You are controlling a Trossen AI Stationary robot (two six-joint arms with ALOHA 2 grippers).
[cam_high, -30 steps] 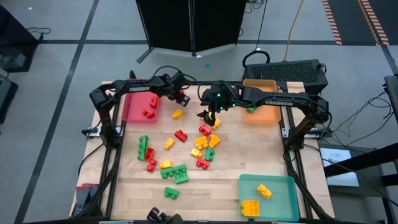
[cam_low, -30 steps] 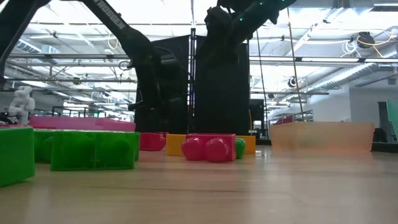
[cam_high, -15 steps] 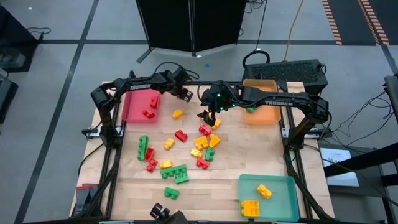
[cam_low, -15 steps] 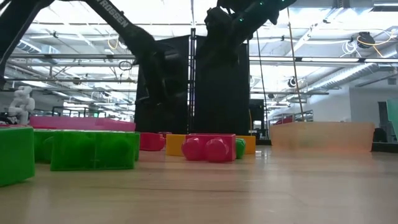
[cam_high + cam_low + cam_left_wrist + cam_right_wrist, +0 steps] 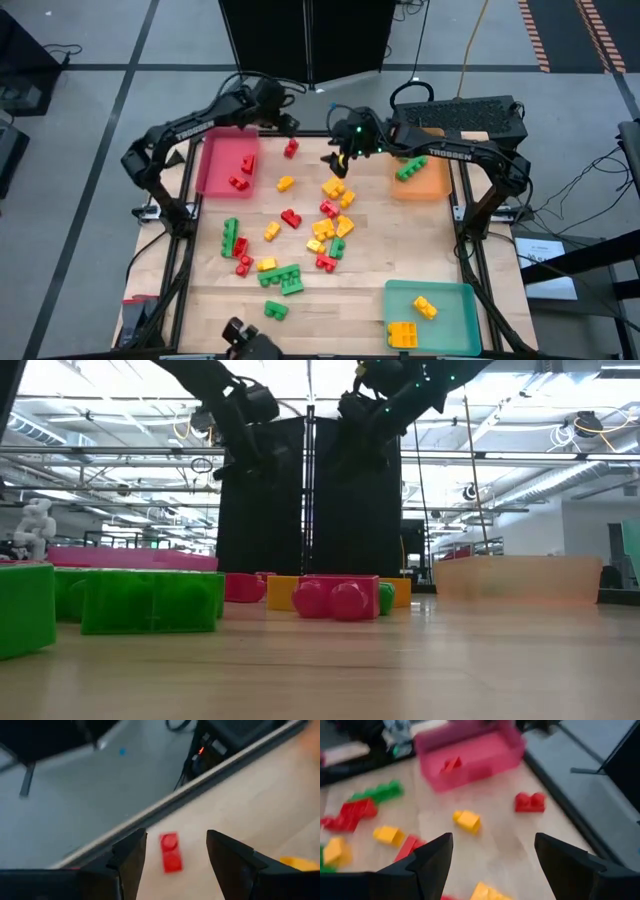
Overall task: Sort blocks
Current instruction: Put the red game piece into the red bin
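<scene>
While the left hand (image 5: 283,122) has swung up toward the surface's far edge, a red block (image 5: 291,148) now lies on bare wood just beside the red tray (image 5: 213,165), not in it. Its fingers are spread w/ nothing between them, hovering over that block in the wrist view (image 5: 171,852). Looks like a missed drop, so it needs re-picking. Right hand (image 5: 335,160) has shifted too, fingers spread & empty, above the blocks (image 5: 330,225) mid-surface. Orange tray (image 5: 430,185) holds one green block.

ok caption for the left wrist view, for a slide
Open left gripper above a red block lying on the table near its edge.
</scene>
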